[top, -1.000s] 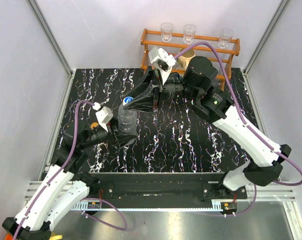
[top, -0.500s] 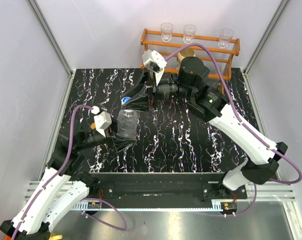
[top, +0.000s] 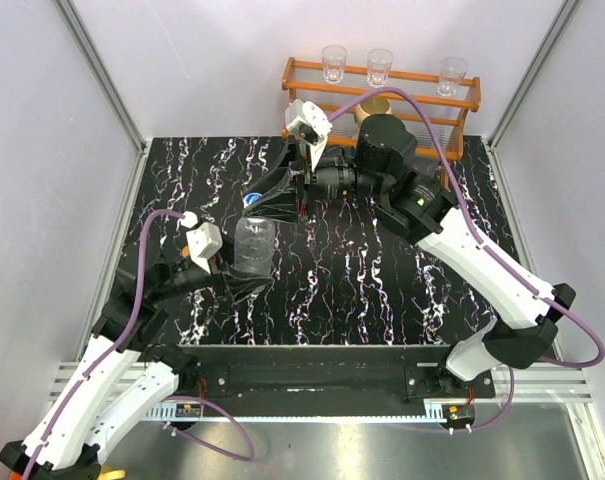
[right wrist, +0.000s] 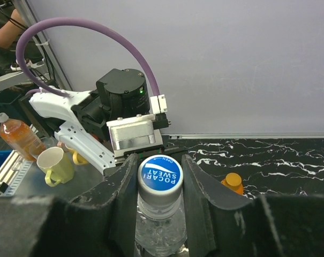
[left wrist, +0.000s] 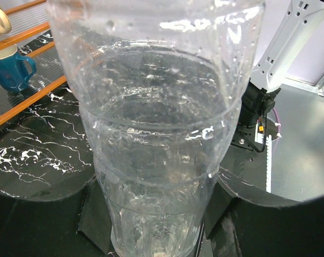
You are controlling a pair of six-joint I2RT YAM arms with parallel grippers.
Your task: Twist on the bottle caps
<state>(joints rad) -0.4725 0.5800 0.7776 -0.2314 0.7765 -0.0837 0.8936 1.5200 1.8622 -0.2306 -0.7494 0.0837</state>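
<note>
The clear ribbed bottle (top: pixel 254 246) is held tilted above the middle-left of the table. My left gripper (top: pixel 250 266) is shut on its lower body. In the left wrist view the bottle (left wrist: pixel 162 123) fills the frame, with a finger on each side of it. The blue cap with a white mark (top: pixel 252 199) sits on the bottle's neck. My right gripper (top: pixel 262 203) is shut on this cap (right wrist: pixel 160 174), a finger pressed on each side. The orange cap (right wrist: pixel 232 182) stands further left on the table, partly hidden behind my left wrist (top: pixel 187 252).
A wooden rack (top: pixel 382 100) stands at the back with three clear glasses (top: pixel 380 66) on top and a tan mug (top: pixel 374 108) behind my right arm. A blue mug (left wrist: pixel 12 69) is on the rack too. Walls close the table's left, right and back sides.
My right wrist has turned with the blue cap between its fingers and shifted slightly left. My left arm has moved the bottle a little toward me. Little changed in the last half second.
</note>
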